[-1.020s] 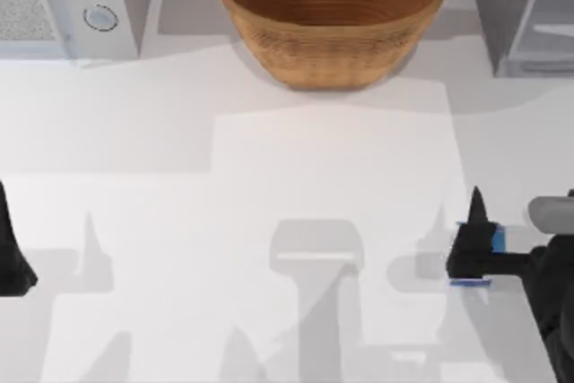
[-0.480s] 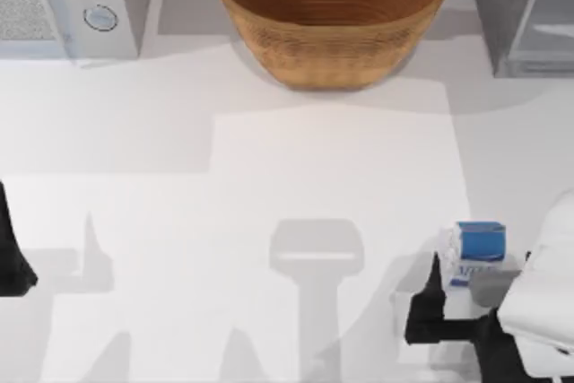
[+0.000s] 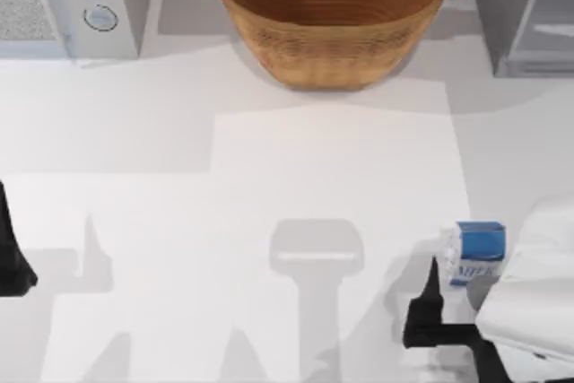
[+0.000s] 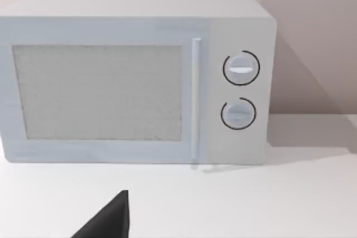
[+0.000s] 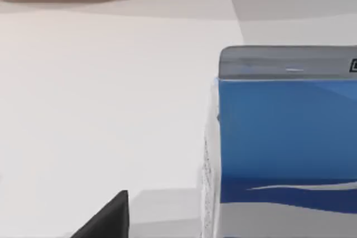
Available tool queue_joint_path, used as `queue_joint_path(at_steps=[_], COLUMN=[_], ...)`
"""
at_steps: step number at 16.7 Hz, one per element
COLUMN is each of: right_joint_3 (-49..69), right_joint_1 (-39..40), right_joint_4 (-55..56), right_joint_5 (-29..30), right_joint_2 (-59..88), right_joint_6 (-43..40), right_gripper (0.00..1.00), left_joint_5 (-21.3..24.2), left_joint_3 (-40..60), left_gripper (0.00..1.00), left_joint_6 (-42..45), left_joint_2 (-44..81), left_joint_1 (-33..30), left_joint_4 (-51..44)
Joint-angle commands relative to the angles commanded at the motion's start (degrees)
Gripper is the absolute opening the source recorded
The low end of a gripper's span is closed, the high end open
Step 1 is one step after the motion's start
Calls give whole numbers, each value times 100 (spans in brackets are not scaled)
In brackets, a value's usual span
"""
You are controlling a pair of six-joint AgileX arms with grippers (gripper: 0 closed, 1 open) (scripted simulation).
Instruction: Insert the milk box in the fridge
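The milk box (image 3: 477, 252), a small white carton with a blue top, stands upright on the table at the front right. In the right wrist view the milk box (image 5: 284, 137) is very close. My right gripper (image 3: 453, 302) is low just in front of it, open, with one black finger (image 3: 424, 309) to the carton's left and nothing held. The same finger (image 5: 109, 218) shows in the right wrist view. The rest of the gripper is hidden under the white arm. The grey fridge (image 3: 527, 13) stands at the back right corner. My left gripper (image 3: 11, 257) is parked open at the left edge.
A large wicker basket (image 3: 332, 15) sits at the back centre. A light-grey appliance with two dials (image 3: 63, 2) stands at the back left, and the left wrist view faces it (image 4: 134, 76). Bare white tabletop (image 3: 269, 177) lies between basket and arms.
My right arm has pulled back from over the milk box, toward the front and left. The carton now stands uncovered on the table. The left arm has not moved.
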Motion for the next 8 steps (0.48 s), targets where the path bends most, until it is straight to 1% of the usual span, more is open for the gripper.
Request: queue_joint_path(at_steps=[2,8], right_joint_3=[145,724], right_joint_1=[-186,-1080], right_joint_4=[34,117], right_joint_5=[-182,-1025], right_joint_2=[55,374], right_joint_6=[-123,-562], right_gripper=[100,100], left_joint_5=[0,0], left_joint_3=[0,0], left_gripper=[100,100], left_joint_6=[0,0], left_joint_2=[0,0], left_joint_1=[0,0], left_joint_4=[0,0])
